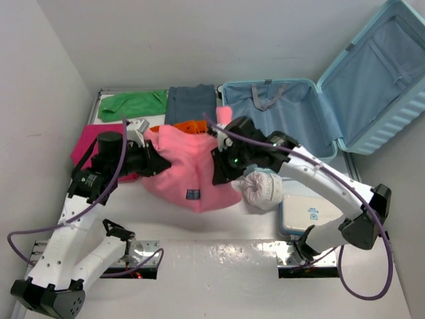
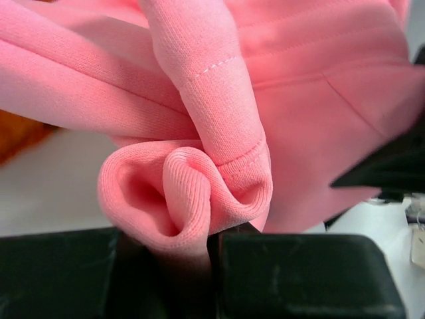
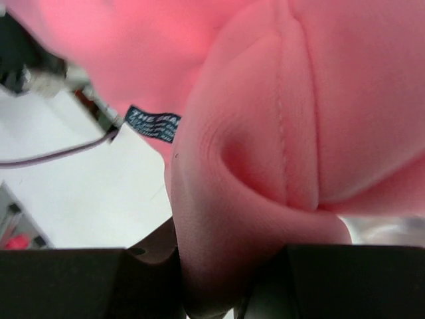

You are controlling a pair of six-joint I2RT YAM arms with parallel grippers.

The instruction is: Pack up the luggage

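The pale blue suitcase (image 1: 292,119) lies open at the back right, its lid (image 1: 382,80) leaning up against the wall and its lining bare. A pink sweatshirt (image 1: 189,173) hangs stretched between both grippers above the table's middle. My left gripper (image 1: 159,163) is shut on its left edge, a ribbed cuff fold in the left wrist view (image 2: 192,193). My right gripper (image 1: 219,173) is shut on its right edge, a thick fold in the right wrist view (image 3: 232,219).
A green garment (image 1: 133,104), a folded grey-blue garment (image 1: 191,103), an orange one (image 1: 189,126) and a magenta one (image 1: 89,149) lie at the back left. A pale pink bundle (image 1: 262,188) and a white zip pouch (image 1: 305,214) lie under the right arm.
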